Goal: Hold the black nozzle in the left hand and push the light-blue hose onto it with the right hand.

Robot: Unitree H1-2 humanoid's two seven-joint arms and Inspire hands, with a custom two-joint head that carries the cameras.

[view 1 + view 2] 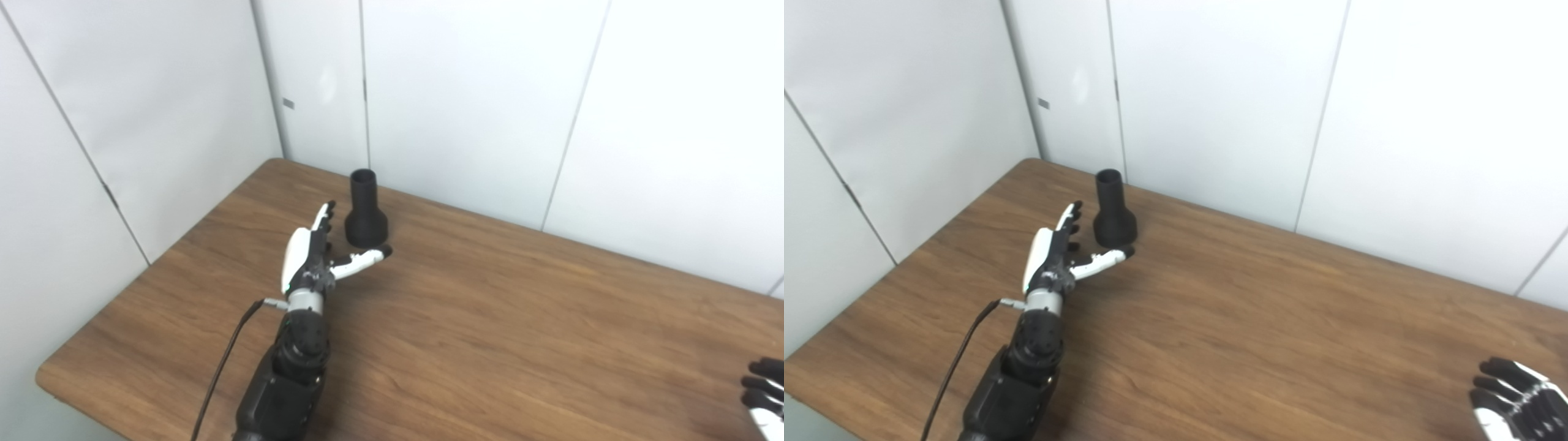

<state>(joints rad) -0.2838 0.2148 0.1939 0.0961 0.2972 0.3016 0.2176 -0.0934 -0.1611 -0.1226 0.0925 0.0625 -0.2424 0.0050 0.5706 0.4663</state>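
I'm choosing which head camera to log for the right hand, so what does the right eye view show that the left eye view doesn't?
Only the right eye view shows much of the right hand: its dark fingers are spread, holding nothing, at the bottom right corner. The left eye view adds nothing of its own; there only that hand's fingertips peek in at the edge. Both show the black nozzle standing upright on the wooden table, with the open left hand beside it, thumb reaching to its base. No light-blue hose appears in either.
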